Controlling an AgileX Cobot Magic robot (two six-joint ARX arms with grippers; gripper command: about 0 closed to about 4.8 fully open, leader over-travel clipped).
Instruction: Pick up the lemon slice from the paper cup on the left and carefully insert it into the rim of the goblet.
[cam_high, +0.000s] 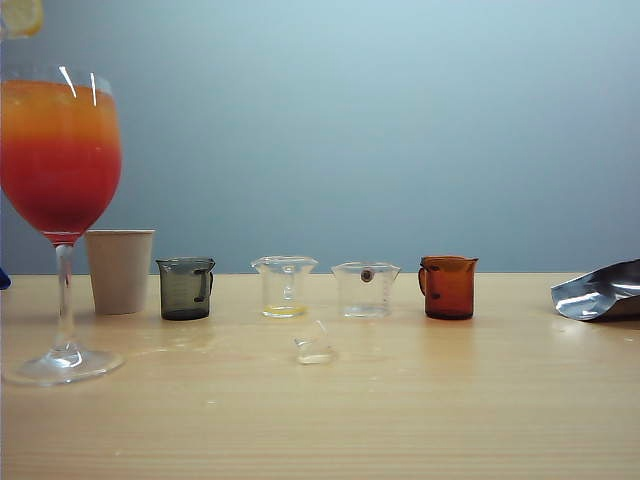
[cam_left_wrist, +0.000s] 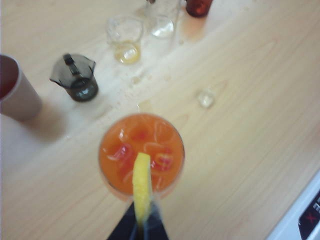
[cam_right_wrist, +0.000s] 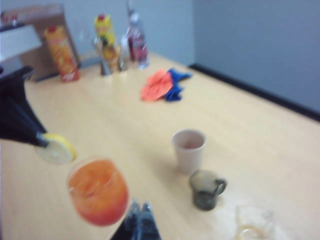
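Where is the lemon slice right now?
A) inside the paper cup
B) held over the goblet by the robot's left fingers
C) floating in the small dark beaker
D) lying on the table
B: the left gripper is shut on the lemon slice, holding it just above the orange drink in the goblet, away from the paper cup. The right gripper is shut and holds nothing.
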